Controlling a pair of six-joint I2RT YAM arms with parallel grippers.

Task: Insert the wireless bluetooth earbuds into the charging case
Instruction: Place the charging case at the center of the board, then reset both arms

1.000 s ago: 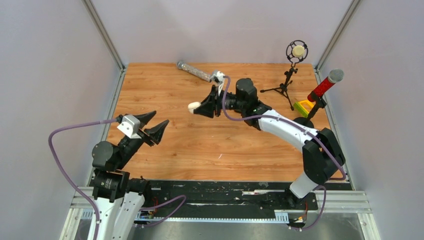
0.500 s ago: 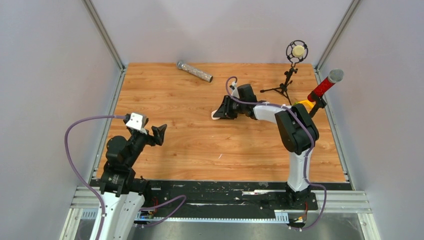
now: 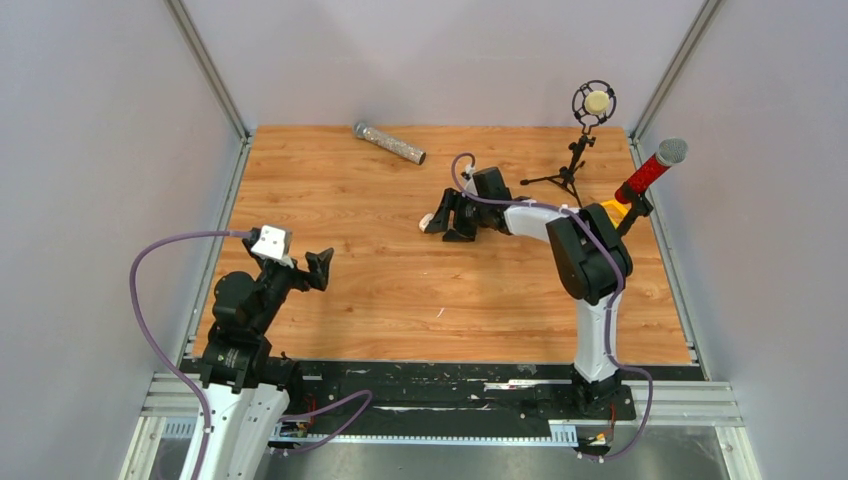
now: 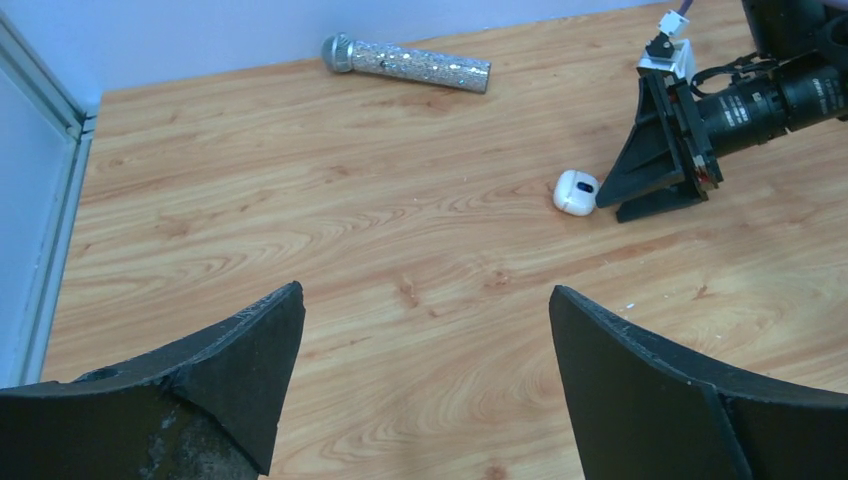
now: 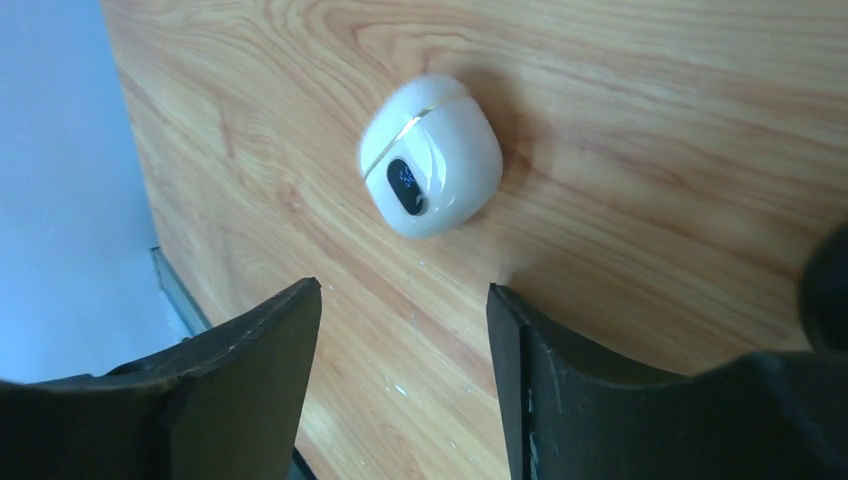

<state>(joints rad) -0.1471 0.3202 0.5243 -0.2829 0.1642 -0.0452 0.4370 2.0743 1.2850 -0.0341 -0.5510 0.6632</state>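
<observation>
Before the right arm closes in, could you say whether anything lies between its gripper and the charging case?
Nothing visible does: the charging case lies on bare table just ahead of the open right gripper.

Finding: this is a robotics laboratory test cell, not a home or a shop.

Grounds:
- Plain grey wall panels (image 3: 100,150) close in three sides, framed by bare aluminium posts (image 3: 205,65).
- The wood-grain table (image 3: 380,280) ends at a black mounting plate (image 3: 450,375) and an aluminium rail (image 3: 450,405), where my left arm (image 3: 240,310) and right arm (image 3: 590,260) stand.
- Purple cables (image 3: 140,300) run exposed along both arms.
- Assorted props sit on the table: a glitter microphone (image 3: 389,143), a tripod microphone (image 3: 592,103) and a red microphone (image 3: 652,168).
</observation>
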